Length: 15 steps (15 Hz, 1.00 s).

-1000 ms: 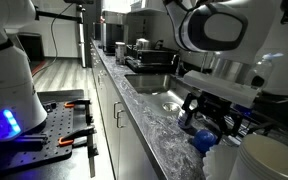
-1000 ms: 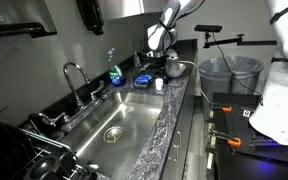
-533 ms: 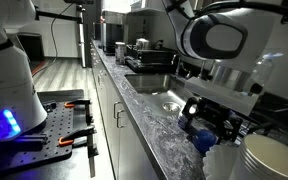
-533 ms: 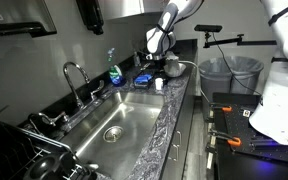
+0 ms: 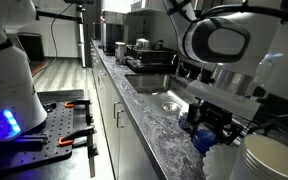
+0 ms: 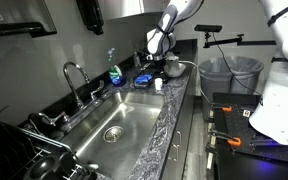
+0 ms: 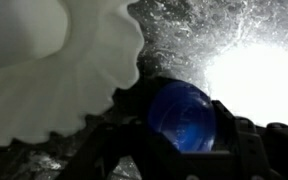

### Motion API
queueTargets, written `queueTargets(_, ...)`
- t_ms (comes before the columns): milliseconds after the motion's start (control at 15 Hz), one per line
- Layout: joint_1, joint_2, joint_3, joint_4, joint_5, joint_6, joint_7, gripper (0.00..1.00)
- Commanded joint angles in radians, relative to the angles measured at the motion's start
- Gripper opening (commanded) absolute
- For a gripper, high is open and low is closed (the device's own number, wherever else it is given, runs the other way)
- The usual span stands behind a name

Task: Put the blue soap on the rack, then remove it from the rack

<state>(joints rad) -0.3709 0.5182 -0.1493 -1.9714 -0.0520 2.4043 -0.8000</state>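
The blue soap (image 7: 181, 112) lies on the speckled counter beside a white scalloped bowl (image 7: 54, 60). In the wrist view it fills the gap between my dark fingers, which are closing in on both of its sides. My gripper (image 7: 182, 138) is closing on it, low over the counter. In an exterior view the gripper (image 5: 210, 124) stands over a bright blue lump, the soap (image 5: 200, 140), next to stacked white bowls (image 5: 269, 160). The rack (image 6: 24, 155) of dark wire is at the opposite end of the sink; it is also the rack (image 5: 150, 62) holding pots.
A steel sink (image 6: 114, 125) runs between the gripper's end and the rack. A faucet (image 6: 74, 80), a clear bottle of blue liquid (image 6: 114, 72) and a flat blue piece (image 6: 143, 79) stand along the back. The counter edge drops to cabinets (image 5: 109, 110).
The gripper has come down a little over the soap and its jaws have gone from wide apart to partly shut around it.
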Motion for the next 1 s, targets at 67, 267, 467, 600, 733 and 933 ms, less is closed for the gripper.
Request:
queueTargets(67,-0.01,-0.047,0.005,-0.033,-0.001,0.057,0.024,0.36)
queueTargets(267,-0.004,-0.107,-0.006,-0.077,-0.011,0.107,0.048,0.36)
queueTargets(467,0.007,-0.185,-0.022,-0.13,-0.032,0.131,0.065,0.36)
queueTargets(600,0.016,-0.233,-0.03,-0.155,-0.05,0.122,0.087,0.36)
queueTargets(733,0.02,-0.261,-0.033,-0.157,-0.049,0.107,0.098,0.36)
queueTargets(933,0.022,-0.261,-0.024,-0.128,-0.018,0.091,0.107,0.36)
